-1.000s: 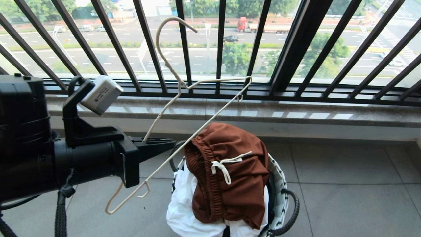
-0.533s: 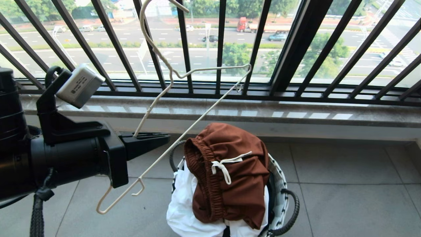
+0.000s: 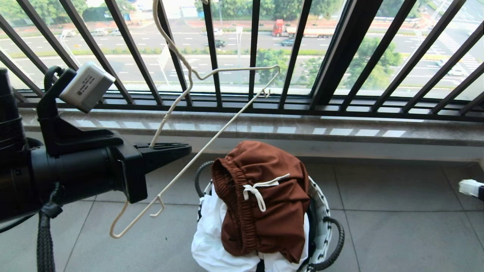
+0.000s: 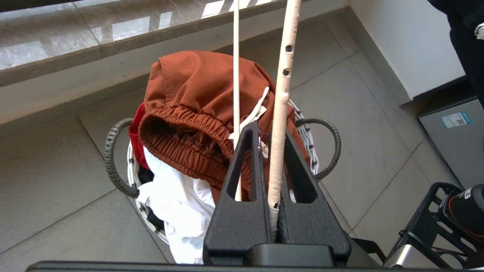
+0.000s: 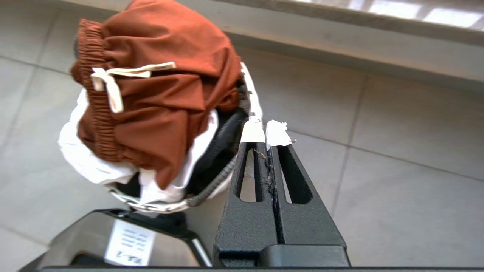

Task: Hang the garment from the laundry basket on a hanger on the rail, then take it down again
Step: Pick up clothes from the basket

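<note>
The rust-brown garment (image 3: pixel 264 196) lies heaped on top of the laundry basket (image 3: pixel 319 206), its white drawstring facing up. My left gripper (image 3: pixel 187 148) hangs left of the basket, shut on one arm of the cream hanger (image 3: pixel 211 139). The hanger slants up over the balustrade, and its hook top runs out of the head view. In the left wrist view the hanger (image 4: pixel 281 94) sits between the shut jaws of the left gripper (image 4: pixel 269 128), above the garment (image 4: pixel 196 94). My right gripper (image 3: pixel 470 187) shows at the right edge. In its own view the right gripper (image 5: pixel 266 130) is shut and empty beside the basket (image 5: pixel 151 207). The rail is out of view.
A white cloth (image 3: pixel 211 241) spills from the basket under the shorts. The black balustrade (image 3: pixel 340 56) and a stone sill (image 3: pixel 340 132) stand just behind the basket. Grey tiled floor (image 3: pixel 397 226) lies to the right. A grey box (image 4: pixel 453 132) stands by the wall.
My left gripper has carried the hanger up and to the left, so the hook top has left the picture. The right gripper's white tip has come into the head view at the right edge.
</note>
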### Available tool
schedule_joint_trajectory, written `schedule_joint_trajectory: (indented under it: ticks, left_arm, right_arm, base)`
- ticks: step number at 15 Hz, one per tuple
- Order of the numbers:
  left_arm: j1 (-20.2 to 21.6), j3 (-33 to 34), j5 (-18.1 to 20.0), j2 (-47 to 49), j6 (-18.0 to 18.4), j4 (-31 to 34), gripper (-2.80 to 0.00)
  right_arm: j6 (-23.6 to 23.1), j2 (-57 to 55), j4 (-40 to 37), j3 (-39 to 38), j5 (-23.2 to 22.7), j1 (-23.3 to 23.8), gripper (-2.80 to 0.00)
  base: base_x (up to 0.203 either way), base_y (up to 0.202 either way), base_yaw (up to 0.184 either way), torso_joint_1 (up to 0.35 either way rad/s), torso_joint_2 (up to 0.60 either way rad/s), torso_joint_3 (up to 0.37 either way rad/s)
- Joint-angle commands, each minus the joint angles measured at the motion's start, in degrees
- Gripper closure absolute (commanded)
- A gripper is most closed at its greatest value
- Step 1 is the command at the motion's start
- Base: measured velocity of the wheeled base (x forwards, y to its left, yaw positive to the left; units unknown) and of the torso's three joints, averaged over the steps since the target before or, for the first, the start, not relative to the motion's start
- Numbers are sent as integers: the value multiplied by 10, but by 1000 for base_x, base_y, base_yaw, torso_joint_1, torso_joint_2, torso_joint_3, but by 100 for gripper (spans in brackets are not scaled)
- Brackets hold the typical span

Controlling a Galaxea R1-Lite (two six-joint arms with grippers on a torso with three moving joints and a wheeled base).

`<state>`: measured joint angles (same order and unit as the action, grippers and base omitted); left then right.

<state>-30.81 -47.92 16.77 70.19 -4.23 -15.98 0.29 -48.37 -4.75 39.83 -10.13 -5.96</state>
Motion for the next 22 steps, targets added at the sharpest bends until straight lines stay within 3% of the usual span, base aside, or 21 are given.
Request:
schedule_joint_trajectory:
  ticks: [1,5,9,11,17,22]
  left_arm:
    - [0,-6,-7,3,-1,-1,0]
    - [24,-35,-47,17,-3,0,0]
    - [27,-49,-50,21,-3,33,0]
    - [39,-51,-55,22,-3,33,0]
    - [69,-67,-59,20,-3,33,0]
    - [73,-67,-59,18,-3,32,0]
  right_arm:
    - [41,-130,6,42,-7,-52,0]
    - [67,-253,99,58,-8,-128,0]
    - [72,-349,187,61,-2,-199,0]
    - [72,-387,216,78,27,-242,0]
    - [72,-454,224,148,93,-364,0]
    - [68,-523,224,209,121,-382,0]
  base:
    - [0,0,0,0,0,0]
    - [0,0,0,0,0,0]
    - [0,0,0,0,0,0]
    - [0,0,0,0,0,0]
    - [0,0,0,0,0,0]
    - [0,0,0,0,0,0]
